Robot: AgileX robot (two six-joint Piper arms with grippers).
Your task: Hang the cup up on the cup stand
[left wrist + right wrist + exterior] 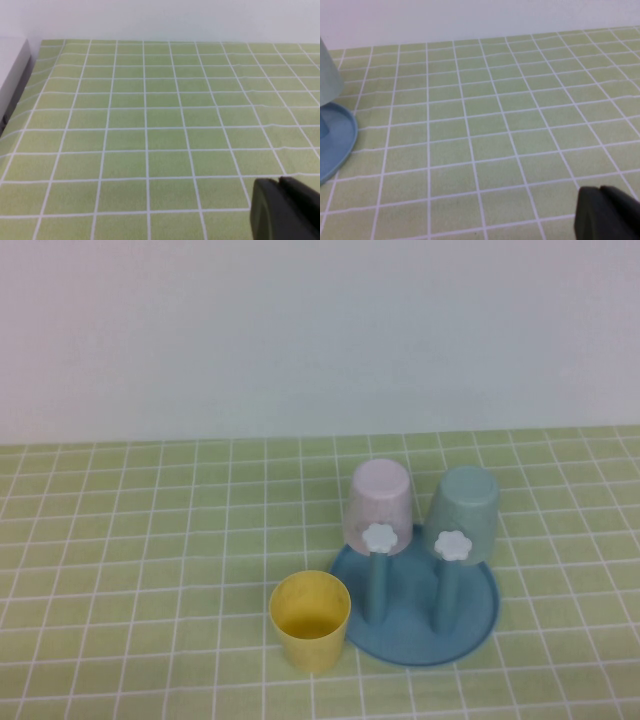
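Here we see a yellow cup (pixel 310 620) standing upright, mouth up, on a green checked cloth (pixel 150 540), touching the near left rim of the blue stand (pixel 480 615). A pink cup (pixel 378 505) and a teal cup (pixel 462 512) hang upside down on the stand's far pegs. Two near pegs are bare. Our left gripper (pixel 285 210) and right gripper (pixel 607 212) hover low over bare cloth, fingers closed together, holding nothing.
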